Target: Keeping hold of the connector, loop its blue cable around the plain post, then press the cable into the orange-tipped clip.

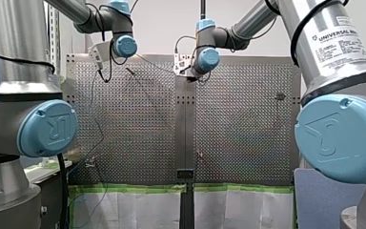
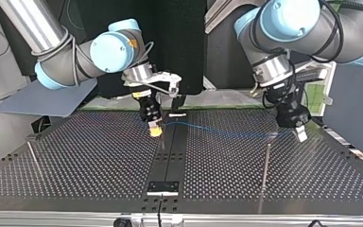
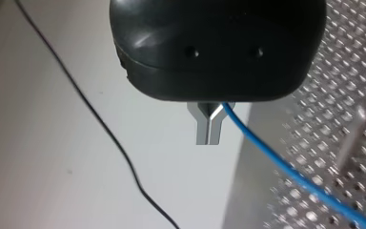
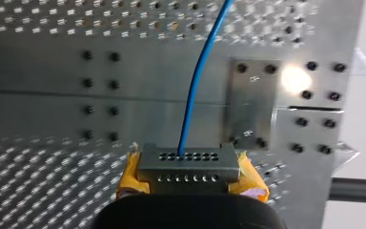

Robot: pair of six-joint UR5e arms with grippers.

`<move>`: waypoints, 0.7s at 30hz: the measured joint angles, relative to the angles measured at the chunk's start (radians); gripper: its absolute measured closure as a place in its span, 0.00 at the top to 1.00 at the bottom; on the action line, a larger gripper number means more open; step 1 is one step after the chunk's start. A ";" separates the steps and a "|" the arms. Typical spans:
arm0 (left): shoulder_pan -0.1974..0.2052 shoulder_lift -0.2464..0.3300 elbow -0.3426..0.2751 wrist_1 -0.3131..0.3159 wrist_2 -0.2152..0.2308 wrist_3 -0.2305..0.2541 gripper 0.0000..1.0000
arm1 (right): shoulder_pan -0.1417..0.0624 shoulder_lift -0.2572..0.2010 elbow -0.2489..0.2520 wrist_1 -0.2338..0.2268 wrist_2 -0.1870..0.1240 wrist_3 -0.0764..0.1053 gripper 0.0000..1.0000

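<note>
At the top view's left my right gripper (image 2: 155,129) is shut, its yellow pads (image 4: 129,176) on either side of a grey connector (image 4: 186,164). A blue cable (image 2: 227,131) leaves the connector and runs low over the perforated table (image 2: 99,156) to my left gripper (image 2: 301,134) at that view's right. In the left wrist view the metal fingers (image 3: 208,130) are pressed together and the blue cable (image 3: 276,164) comes out at their base. A thin plain post (image 2: 266,165) stands nearer the camera than my left gripper. A small orange-tipped part (image 1: 200,153) sits by the table's centre seam.
A second thin rod (image 2: 34,160) stands at the top view's left. A dark centre strip with a bolted plate (image 2: 163,187) splits the table. A thin black wire (image 3: 100,124) lies on the pale surface under my left gripper. A blue-grey sheet (image 2: 47,99) lies beyond the table.
</note>
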State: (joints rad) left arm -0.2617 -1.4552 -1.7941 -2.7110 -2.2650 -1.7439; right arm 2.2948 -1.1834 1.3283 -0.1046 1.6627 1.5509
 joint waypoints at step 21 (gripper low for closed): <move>0.175 -0.128 0.137 -0.066 0.183 -0.046 0.00 | -0.003 0.007 -0.196 0.007 -0.052 0.017 0.00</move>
State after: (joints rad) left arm -0.0862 -1.5828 -1.6568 -2.7772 -2.0817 -1.7901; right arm 2.2916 -1.1765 1.1325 -0.0977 1.6108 1.5676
